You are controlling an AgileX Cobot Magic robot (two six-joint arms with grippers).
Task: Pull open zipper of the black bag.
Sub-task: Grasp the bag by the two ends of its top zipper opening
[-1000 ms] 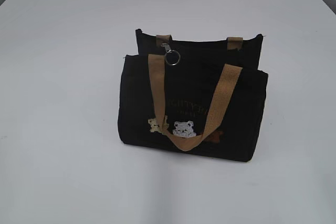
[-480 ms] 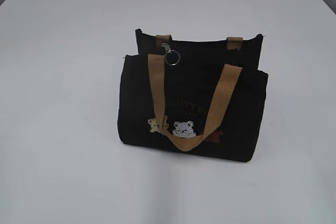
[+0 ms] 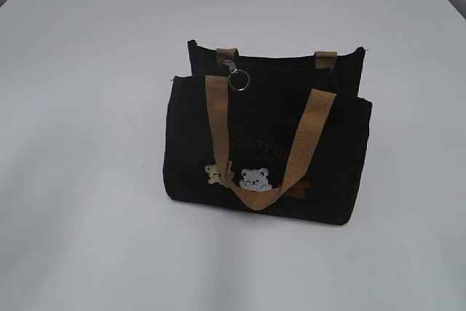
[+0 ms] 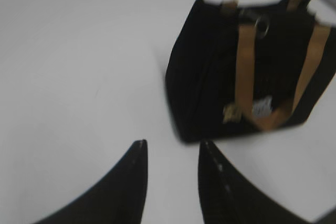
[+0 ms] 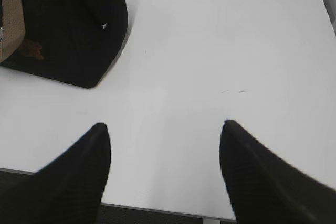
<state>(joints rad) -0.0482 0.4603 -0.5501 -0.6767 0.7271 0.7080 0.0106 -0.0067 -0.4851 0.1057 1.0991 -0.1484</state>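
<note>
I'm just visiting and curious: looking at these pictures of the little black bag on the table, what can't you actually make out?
- Gold lettering on the black bag: exterior view, too faint to read.
- zipper: left wrist view, blurred; teeth not discernible.
- Bag's inside and back: hidden by its own fabric.
- Most of the bag: right wrist view, cut off by the frame's edge.
- Both arms: outside the exterior view.

The bag point(image 3: 266, 143) stands upright near the middle of the table point(image 3: 87, 180). The zipper point(image 3: 237, 76) pull hangs at the bag's top edge, left of centre — just right of the near handle's point(image 3: 258, 180) left strap.

Both grippers sit nearer than the bag — the left gripper point(image 4: 173, 150) to its left, the right gripper point(image 5: 165, 129) to its right.
</note>
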